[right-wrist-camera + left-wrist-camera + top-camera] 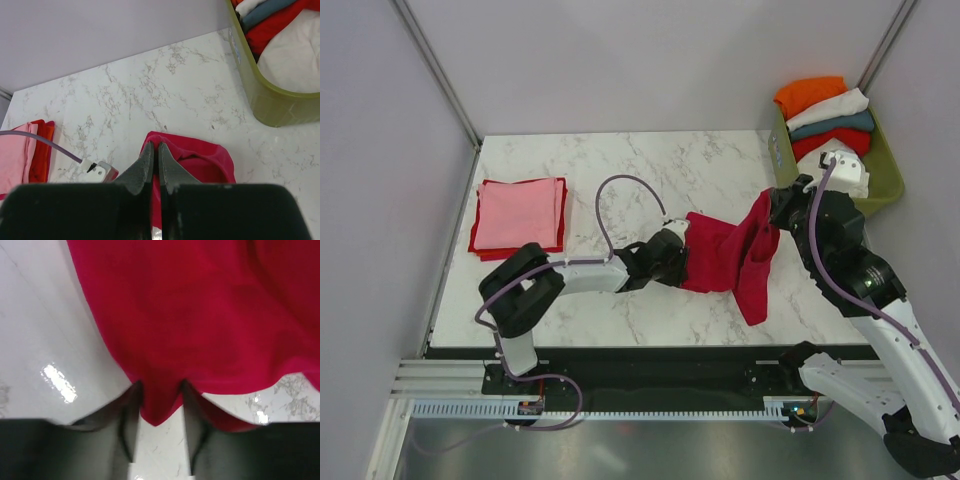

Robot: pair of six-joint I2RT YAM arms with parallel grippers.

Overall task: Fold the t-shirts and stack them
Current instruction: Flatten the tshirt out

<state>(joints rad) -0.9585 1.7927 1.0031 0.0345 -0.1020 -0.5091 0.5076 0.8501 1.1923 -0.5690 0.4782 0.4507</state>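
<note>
Two fingers of the right gripper (155,150) are pressed together on the large crimson cloth t-shirt (725,258), which is held raised at that end over the white marbled table (700,165); its other corner is flanked by the parted left gripper (160,390), and whether it is clamped cannot be told; a folded pink t-shirt (516,212) is laid far left

Left hand (160,387) agape, right hand (155,147) tight.
</note>
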